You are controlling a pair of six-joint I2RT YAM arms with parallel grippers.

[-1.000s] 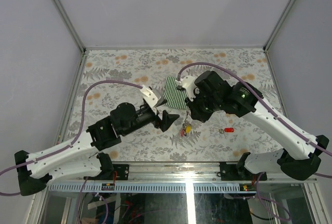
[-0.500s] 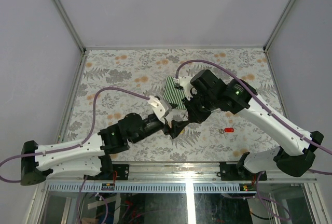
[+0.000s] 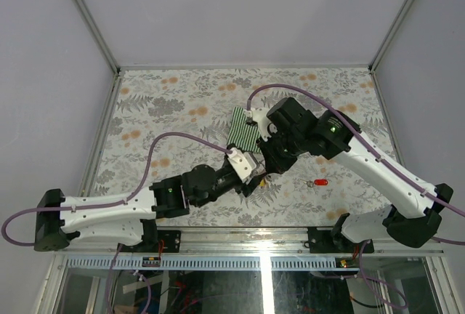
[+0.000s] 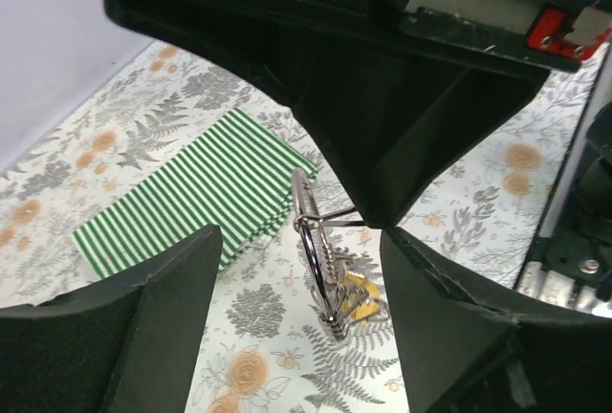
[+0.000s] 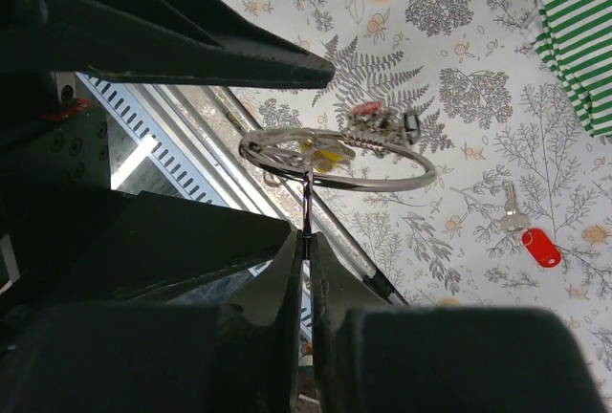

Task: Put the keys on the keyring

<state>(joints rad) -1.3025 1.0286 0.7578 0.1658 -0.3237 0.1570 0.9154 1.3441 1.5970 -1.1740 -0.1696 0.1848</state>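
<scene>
The right gripper point(image 5: 306, 239) is pinched fully shut on a thin wire of the keyring point(image 5: 335, 160) and holds it off the table point(image 3: 182, 96), just on the near side of the green-and-white striped cloth point(image 3: 243, 129), toward the arms' bases. In the right wrist view the ring lies roughly level above the closed fingertips. A bunch of small keys point(image 5: 378, 124) with red, yellow and black tags hangs at its far rim. The left gripper point(image 4: 301, 238) is spread wide and grips nothing. In its own wrist view its two fingers stand either side of the ring, apart from it, with the cloth beyond on the left. A loose red-tagged key point(image 3: 320, 182) lies flat on the table, to the right of the cloth and nearer the bases, well apart from both the cloth and the ring.
</scene>
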